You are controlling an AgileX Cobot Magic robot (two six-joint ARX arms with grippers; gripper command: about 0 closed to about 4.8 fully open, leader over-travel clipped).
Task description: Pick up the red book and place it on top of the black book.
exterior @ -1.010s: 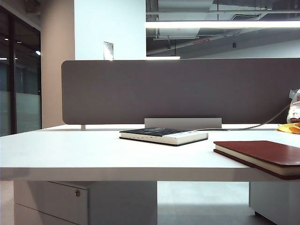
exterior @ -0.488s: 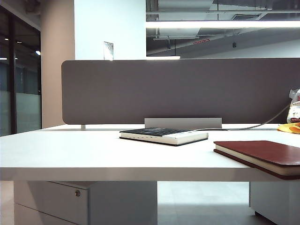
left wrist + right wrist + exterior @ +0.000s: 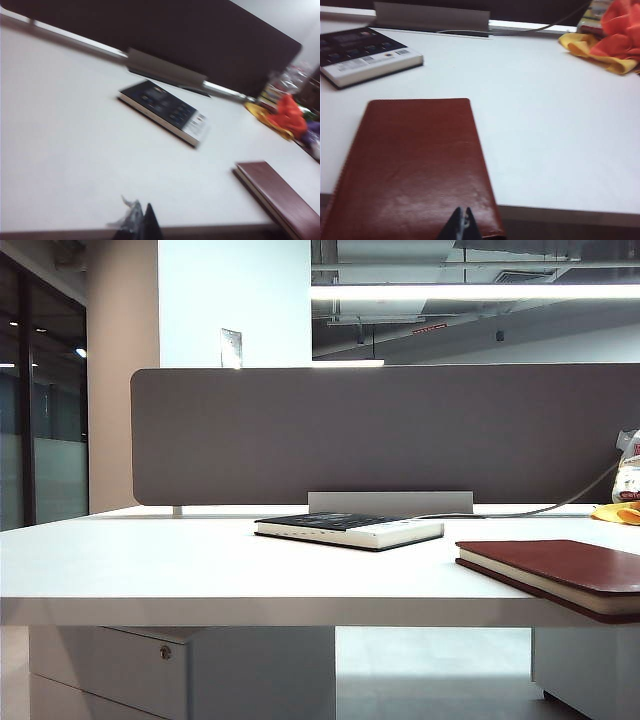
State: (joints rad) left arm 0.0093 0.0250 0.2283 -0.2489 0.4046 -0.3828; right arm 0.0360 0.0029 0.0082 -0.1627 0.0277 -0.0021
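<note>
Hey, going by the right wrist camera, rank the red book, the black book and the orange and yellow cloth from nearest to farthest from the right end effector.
1. red book: right under the shut right end effector, overhanging the table's near edge.
2. black book: beyond the red book, toward the divider.
3. orange and yellow cloth: far corner by the divider, opposite side from the black book.

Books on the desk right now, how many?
2. The black book lies mid-table near the divider; the red book lies apart from it at the front right edge, overhanging. None looks hidden.
</note>
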